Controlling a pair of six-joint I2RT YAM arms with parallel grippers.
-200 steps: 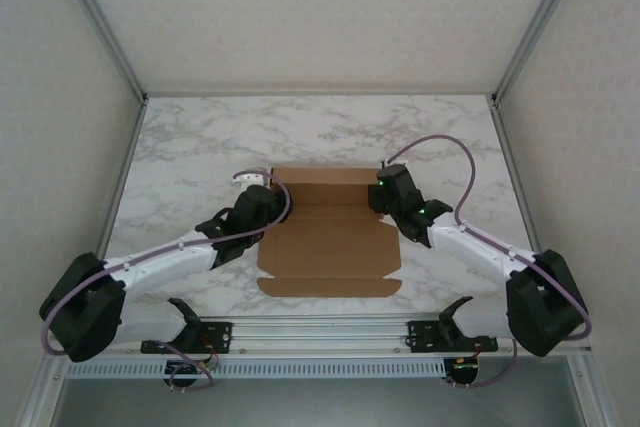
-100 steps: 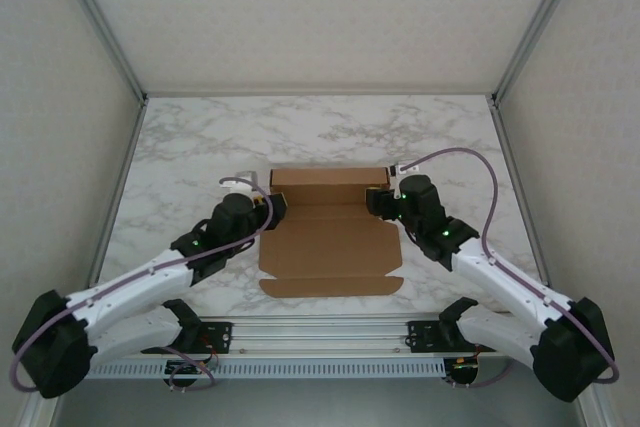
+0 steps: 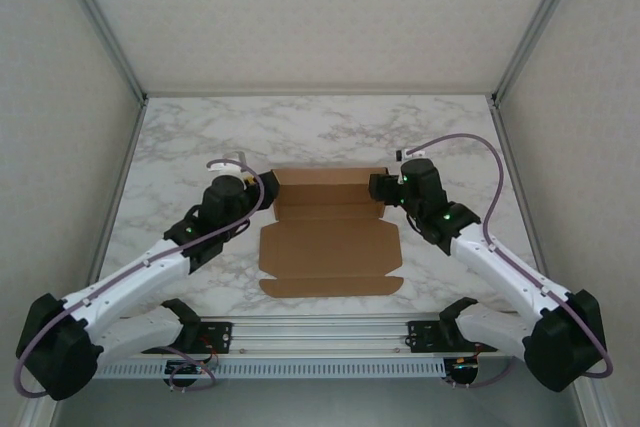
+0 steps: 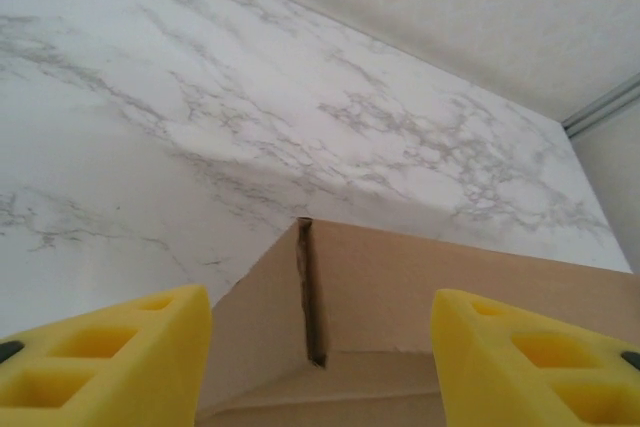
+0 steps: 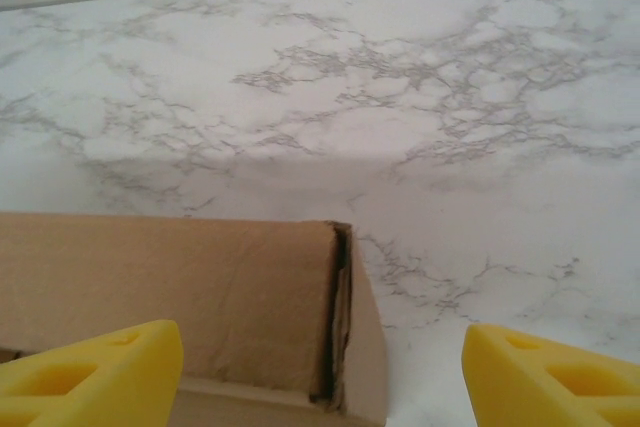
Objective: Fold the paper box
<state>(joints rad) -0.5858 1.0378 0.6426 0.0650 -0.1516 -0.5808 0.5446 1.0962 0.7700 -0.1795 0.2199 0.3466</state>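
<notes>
The paper box (image 3: 330,232) is brown cardboard in the middle of the marble table, its far wall and side walls standing up and its wide lid panel lying flat toward me. My left gripper (image 3: 262,190) sits at the box's far left corner (image 4: 305,287), open, yellow fingers (image 4: 110,362) spread either side of the corner seam without touching. My right gripper (image 3: 382,187) is at the far right corner (image 5: 345,317), open, its yellow fingers (image 5: 90,372) spread wide around that corner with nothing gripped.
White marble tabletop (image 3: 330,132) stretches beyond the box to the back wall. Metal frame posts (image 3: 120,187) run along both sides. A rail with both arm bases (image 3: 320,335) lines the near edge.
Both arms have raised their grippers; the left gripper is still at the box's corner. The right gripper has opened wider. The box's side walls now stand up at the far corners.
</notes>
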